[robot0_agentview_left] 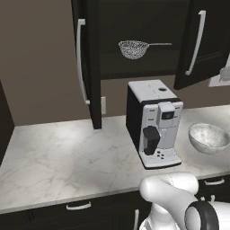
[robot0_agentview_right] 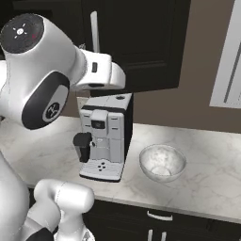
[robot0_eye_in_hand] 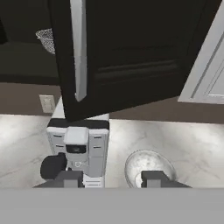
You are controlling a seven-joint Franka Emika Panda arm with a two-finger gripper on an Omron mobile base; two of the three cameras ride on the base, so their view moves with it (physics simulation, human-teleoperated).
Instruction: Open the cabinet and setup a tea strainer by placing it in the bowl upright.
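Note:
The black wall cabinet (robot0_agentview_left: 134, 27) stands with both doors swung out, the left door (robot0_agentview_left: 90, 67) and the right door (robot0_agentview_left: 204, 40), each with a long silver bar handle. Inside, on the shelf, rests the silver mesh tea strainer (robot0_agentview_left: 132, 48) with its thin handle pointing right; its mesh edge peeks past the door (robot0_eye_in_hand: 47, 39). The marbled bowl (robot0_agentview_left: 209, 137) (robot0_agentview_right: 162, 162) (robot0_eye_in_hand: 148, 166) sits empty on the counter, right of the coffee machine. My gripper (robot0_eye_in_hand: 111, 179) is open and holds nothing, hanging in front of the right door's handle (robot0_eye_in_hand: 78, 48), above the counter.
A white and black coffee machine (robot0_agentview_left: 155, 121) (robot0_agentview_right: 106, 136) (robot0_eye_in_hand: 78, 144) stands under the cabinet. The marble counter (robot0_agentview_left: 58, 152) runs left of it, with low black drawers (robot0_agentview_left: 78, 206) below. A window frame (robot0_agentview_right: 226, 61) is at the right, an outlet (robot0_eye_in_hand: 46, 103) on the wall.

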